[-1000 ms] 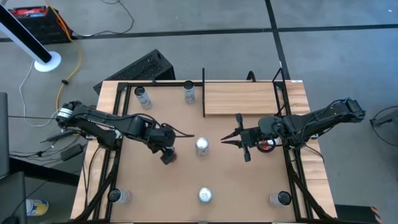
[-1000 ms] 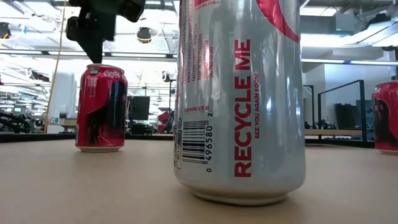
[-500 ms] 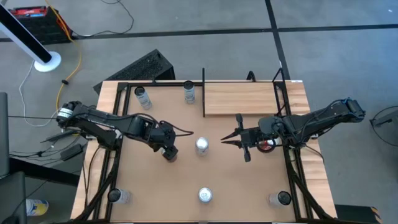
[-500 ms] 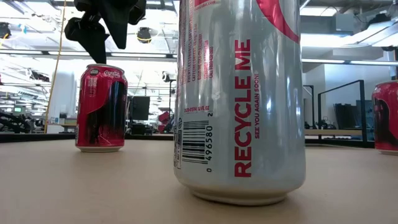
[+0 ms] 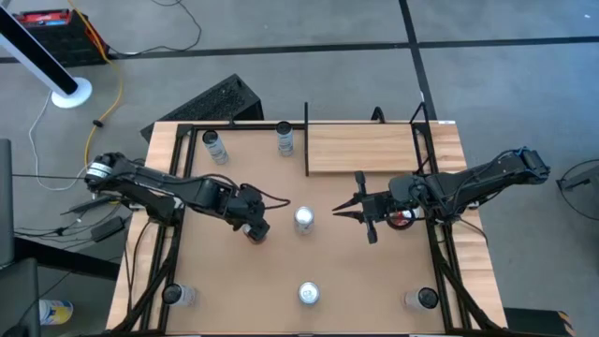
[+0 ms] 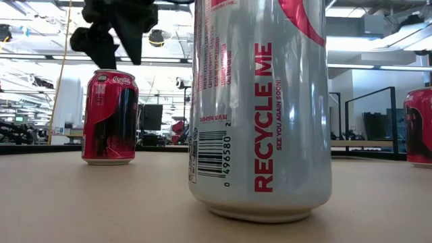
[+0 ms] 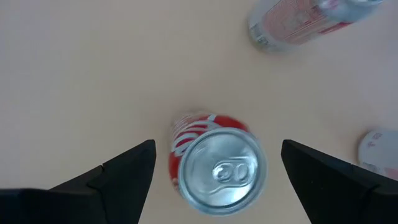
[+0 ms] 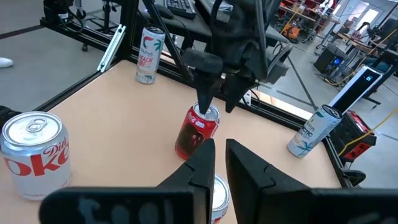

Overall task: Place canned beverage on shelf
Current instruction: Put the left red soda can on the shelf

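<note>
A red cola can (image 7: 214,165) stands upright on the brown tabletop, also seen in the low view (image 6: 109,116) and the right wrist view (image 8: 196,130). My left gripper (image 7: 217,146) hangs open right above it, pointing down, with one finger on each side of the can's top and clear of it. In the high view the left gripper (image 5: 255,228) hides the can. The shelf (image 5: 365,148) is a pale wood board at the far right, with a black upright bar (image 5: 306,140) on its left edge. My right gripper (image 5: 337,213) waits slightly open, right of the table's middle.
A silver can (image 5: 304,219) stands between the grippers. A silver diet cola can (image 5: 307,294) stands near the front edge, large in the low view (image 6: 260,108). Other cans stand at the far left (image 5: 215,147), by the bar (image 5: 284,139) and at the front corners (image 5: 174,295).
My left gripper has moved a little toward the table's right edge, over the red can, and has turned about its own axis. The can has stayed where it was.
</note>
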`<action>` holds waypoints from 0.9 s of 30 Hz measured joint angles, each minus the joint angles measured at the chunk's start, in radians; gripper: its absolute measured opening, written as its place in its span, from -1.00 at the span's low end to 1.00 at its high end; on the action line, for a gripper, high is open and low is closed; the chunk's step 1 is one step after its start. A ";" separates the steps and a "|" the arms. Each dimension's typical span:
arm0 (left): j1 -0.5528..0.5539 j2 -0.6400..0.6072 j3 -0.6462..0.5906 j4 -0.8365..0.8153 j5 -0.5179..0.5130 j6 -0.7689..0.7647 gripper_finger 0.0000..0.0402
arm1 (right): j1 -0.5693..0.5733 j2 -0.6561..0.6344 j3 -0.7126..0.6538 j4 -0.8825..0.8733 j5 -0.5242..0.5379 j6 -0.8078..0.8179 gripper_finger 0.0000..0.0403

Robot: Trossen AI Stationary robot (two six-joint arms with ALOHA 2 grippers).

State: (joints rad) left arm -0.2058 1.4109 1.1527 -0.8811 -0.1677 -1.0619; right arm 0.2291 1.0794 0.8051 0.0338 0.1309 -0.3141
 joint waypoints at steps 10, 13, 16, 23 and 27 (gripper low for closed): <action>0.000 -0.001 -0.070 0.073 0.023 -0.019 0.65 | -0.001 0.000 0.000 0.000 0.000 0.000 -0.68; 0.000 -0.002 -0.101 0.104 0.033 -0.024 0.65 | -0.001 0.000 0.000 0.000 0.000 0.000 -0.68; 0.000 -0.002 -0.138 0.152 0.061 -0.028 0.65 | -0.001 0.000 0.000 0.000 0.000 0.000 -0.68; 0.000 -0.005 -0.174 0.196 0.082 -0.001 0.65 | -0.001 0.000 0.000 0.001 0.000 0.000 -0.68; 0.003 -0.004 -0.174 0.195 0.090 0.032 0.64 | -0.001 0.000 0.000 0.002 0.000 0.000 -0.68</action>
State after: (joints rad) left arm -0.2024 1.4071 0.9786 -0.6857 -0.0773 -1.0300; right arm 0.2283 1.0794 0.8048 0.0357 0.1307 -0.3143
